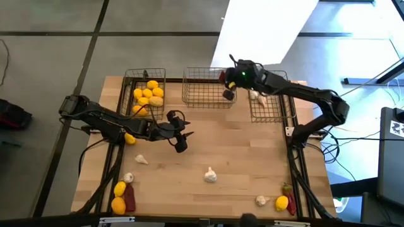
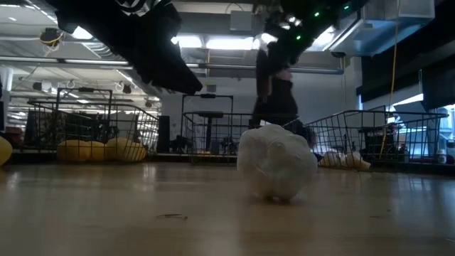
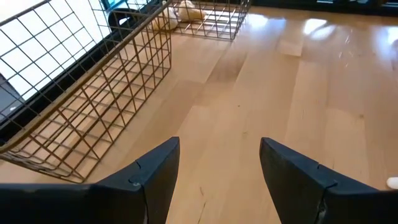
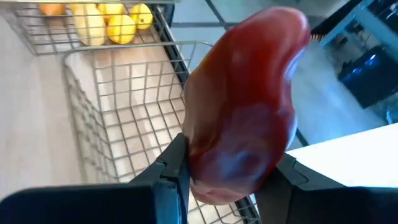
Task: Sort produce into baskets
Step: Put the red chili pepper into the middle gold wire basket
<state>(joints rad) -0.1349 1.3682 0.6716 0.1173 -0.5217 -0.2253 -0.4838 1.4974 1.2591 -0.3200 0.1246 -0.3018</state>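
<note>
Wooden table (image 1: pixel 240 151): R fingers (image 1: pixel 228 94) grip red chili (image 4: pixel 239 106) (over middle basket (image 1: pixel 208 88)).

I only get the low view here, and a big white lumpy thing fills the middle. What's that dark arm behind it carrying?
Observer: That lump is a garlic bulb. The right gripper is shut on a dark red chili pepper.
Operator: Where is it taking it?
Observer: From above, it hangs over the right edge of the middle basket, which looks empty.
Operator: And the other arm at my top left?
Observer: That is the left gripper, open, holding nothing, over bare table in front of the middle basket's left end.
Operator: What's in the left basket?
Observer: Yellow lemons; the right basket holds garlic.
</note>
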